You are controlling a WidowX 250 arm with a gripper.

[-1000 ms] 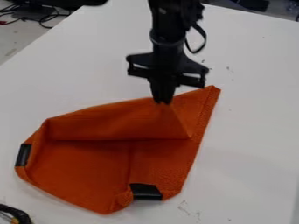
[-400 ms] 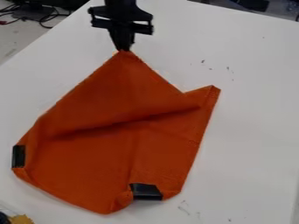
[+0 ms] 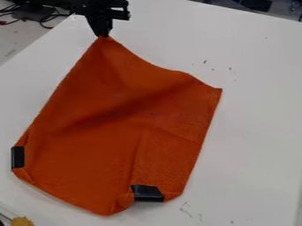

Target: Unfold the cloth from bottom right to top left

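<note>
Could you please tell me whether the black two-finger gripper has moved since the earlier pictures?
Yes, the black two-finger gripper has moved toward the white table's upper-left edge.

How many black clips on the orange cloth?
2. One black clip sits on the left edge of the orange cloth in the image; the second black clip is on its bottom edge. Any under the cloth would be hidden.

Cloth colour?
Plain orange cloth, best seen in the camera view.
</note>
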